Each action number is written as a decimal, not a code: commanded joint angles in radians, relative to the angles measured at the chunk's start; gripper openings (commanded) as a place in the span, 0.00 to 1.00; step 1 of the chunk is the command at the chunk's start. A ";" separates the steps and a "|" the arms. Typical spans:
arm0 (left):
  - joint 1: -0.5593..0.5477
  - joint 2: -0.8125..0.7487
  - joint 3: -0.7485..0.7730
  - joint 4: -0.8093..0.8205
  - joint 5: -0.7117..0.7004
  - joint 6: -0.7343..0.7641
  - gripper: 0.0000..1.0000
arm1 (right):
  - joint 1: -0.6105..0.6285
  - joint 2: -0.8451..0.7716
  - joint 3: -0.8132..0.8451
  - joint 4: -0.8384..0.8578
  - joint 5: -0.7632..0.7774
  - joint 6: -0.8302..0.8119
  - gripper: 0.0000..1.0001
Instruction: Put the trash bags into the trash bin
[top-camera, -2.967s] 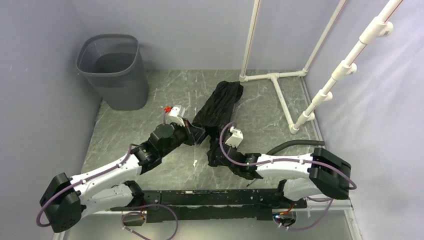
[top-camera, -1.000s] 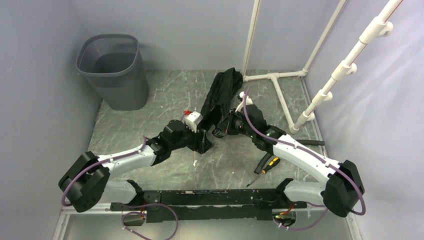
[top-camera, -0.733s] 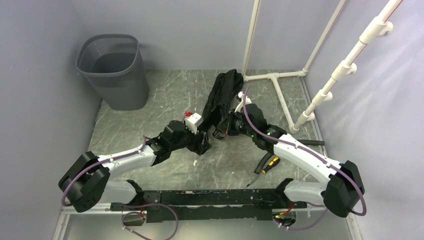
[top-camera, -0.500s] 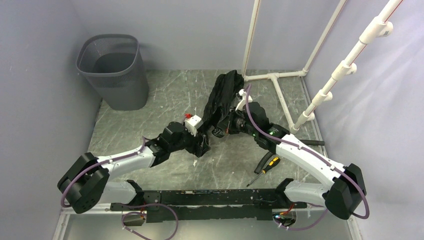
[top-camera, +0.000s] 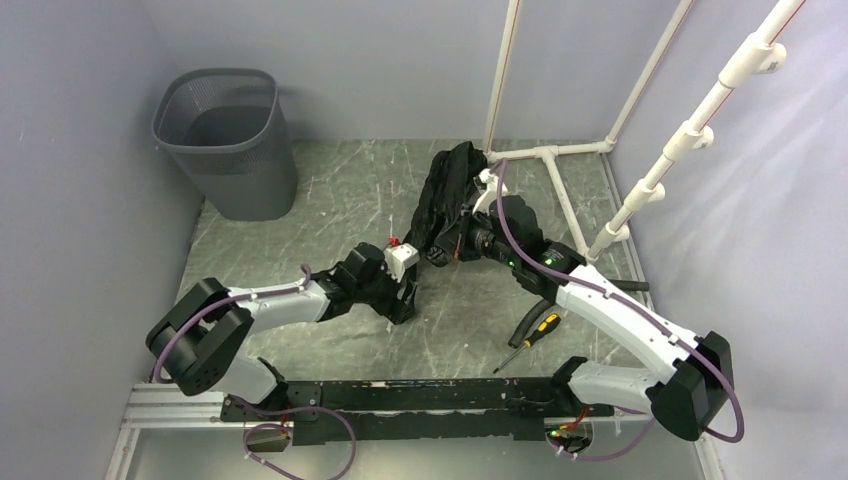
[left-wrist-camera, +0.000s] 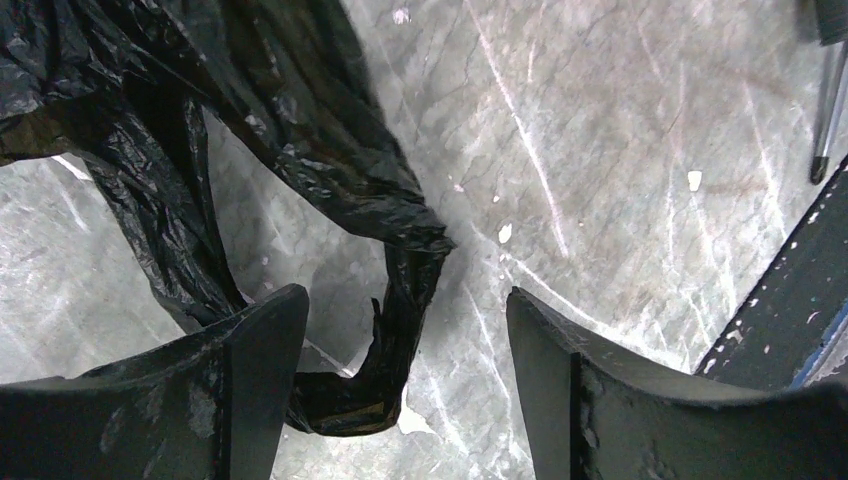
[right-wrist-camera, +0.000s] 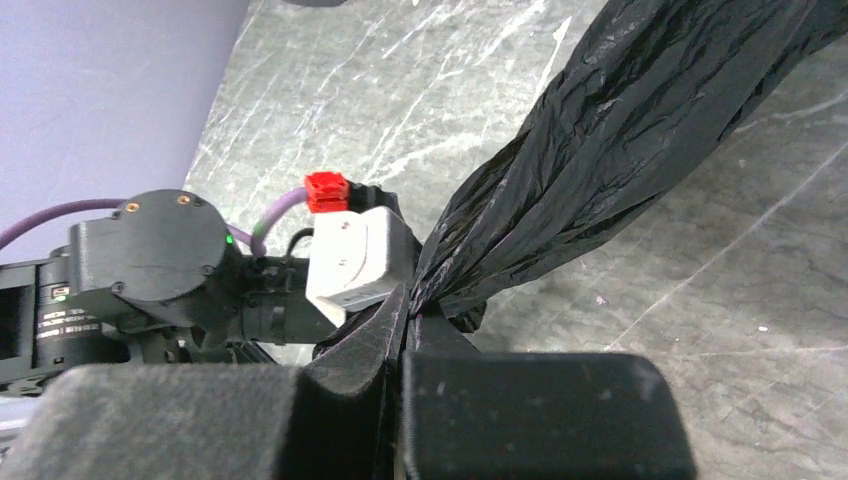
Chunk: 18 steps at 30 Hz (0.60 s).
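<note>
A wrinkled black trash bag (top-camera: 447, 192) lies bunched in a long strip from mid-table toward the back. My right gripper (top-camera: 440, 250) is shut on its near end, and the film fans away from the pinched jaws in the right wrist view (right-wrist-camera: 610, 130). My left gripper (top-camera: 405, 298) hovers open just in front of that end. In the left wrist view a loose tail of the bag (left-wrist-camera: 405, 330) hangs between the spread fingers (left-wrist-camera: 250, 350), nearer the left one. The grey mesh trash bin (top-camera: 228, 140) stands upright at the back left, away from both arms.
A white pipe frame (top-camera: 548, 152) lies at the back right, with a slanted pipe post (top-camera: 690, 135) beside it. A screwdriver with a yellow and black handle (top-camera: 530, 335) lies under the right arm, and a black hose (top-camera: 625, 286) beside it. Walls close in on both sides.
The right gripper closed on the bag end and carried it up and back. The left arm drew in, its gripper shifting down and nearer, now open beneath the bag's tail.
</note>
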 joint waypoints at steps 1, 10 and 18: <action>0.001 0.032 0.054 -0.051 0.008 0.038 0.77 | -0.006 0.003 0.073 0.001 0.034 -0.038 0.00; -0.002 0.085 0.086 0.015 0.151 0.031 0.71 | -0.041 0.035 0.143 -0.001 0.013 -0.063 0.01; -0.015 0.138 0.110 0.058 0.179 0.009 0.63 | -0.072 0.052 0.217 0.014 -0.060 -0.073 0.01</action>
